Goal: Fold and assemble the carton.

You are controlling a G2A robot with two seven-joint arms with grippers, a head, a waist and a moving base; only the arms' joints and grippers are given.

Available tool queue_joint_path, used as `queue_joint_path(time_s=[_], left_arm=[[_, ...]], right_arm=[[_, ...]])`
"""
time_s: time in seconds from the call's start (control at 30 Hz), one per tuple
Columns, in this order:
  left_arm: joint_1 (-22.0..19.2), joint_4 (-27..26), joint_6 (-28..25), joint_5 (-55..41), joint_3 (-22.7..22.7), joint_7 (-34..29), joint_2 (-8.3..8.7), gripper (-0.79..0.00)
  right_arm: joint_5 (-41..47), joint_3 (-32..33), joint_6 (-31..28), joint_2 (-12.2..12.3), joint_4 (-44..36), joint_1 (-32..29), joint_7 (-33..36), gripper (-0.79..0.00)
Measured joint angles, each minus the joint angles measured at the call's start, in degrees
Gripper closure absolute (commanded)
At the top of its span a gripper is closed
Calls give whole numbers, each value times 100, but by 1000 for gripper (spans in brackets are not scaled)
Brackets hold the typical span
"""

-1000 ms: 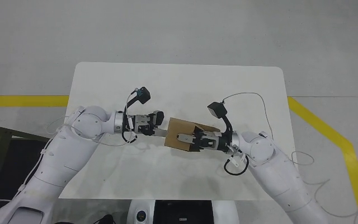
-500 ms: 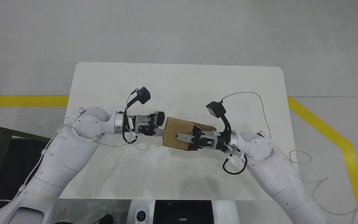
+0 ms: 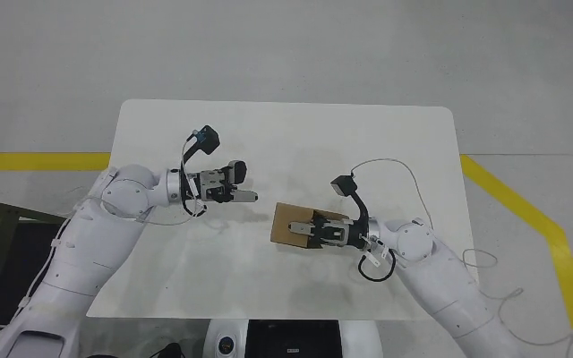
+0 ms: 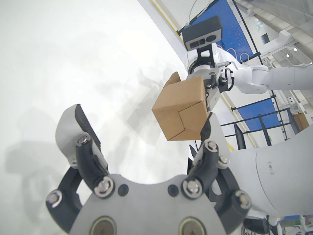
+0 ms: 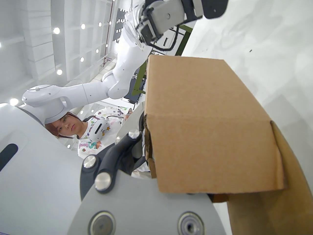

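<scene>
A brown carton (image 3: pixel 291 224) folded into a box shape is held well above the white table (image 3: pixel 358 134), near its middle. My right gripper (image 3: pixel 315 231) is shut on the carton's right side. One of its fingers (image 5: pixel 129 128) lies against the carton (image 5: pixel 200 123) wall, and the other is hidden behind the cardboard. In the left wrist view the carton (image 4: pixel 181 108) shows a closed end with overlapping flaps and one loose flap sticking up at its far side. My left gripper (image 3: pixel 243 191) hangs open and empty to the carton's left, a short gap away; its fingers (image 4: pixel 80 121) are spread wide.
A cable loops from the right wrist over the table's right part (image 3: pixel 403 170). Yellow floor tape (image 3: pixel 54 161) runs past both table sides. Bare table lies behind and in front of the carton.
My left gripper has moved away from the carton's left end and drawn back to the left, still open. The right gripper has shifted the carton slightly toward the table's front.
</scene>
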Motion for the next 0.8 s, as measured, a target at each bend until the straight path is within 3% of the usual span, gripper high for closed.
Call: queue_joint_path(time_s=[0.4, 0.7, 0.77, 0.8], left_arm=[[380, -209, -1323, 1912, -510, 1970, -21, -785], [785, -918, -1348, 4036, -515, 3763, 66, -785], [845, -975, -1348, 4520, -442, 4229, 128, -785], [864, -988, -1348, 4730, -401, 4432, 158, -785]], right_arm=[[453, -640, -225, -299, 1364, 872, 356, 0], [794, -1042, -458, -583, 2464, 1586, 711, -6], [841, -1108, -500, -644, 2670, 1726, 761, -43], [860, -1133, -519, -670, 2752, 1784, 778, -111]])
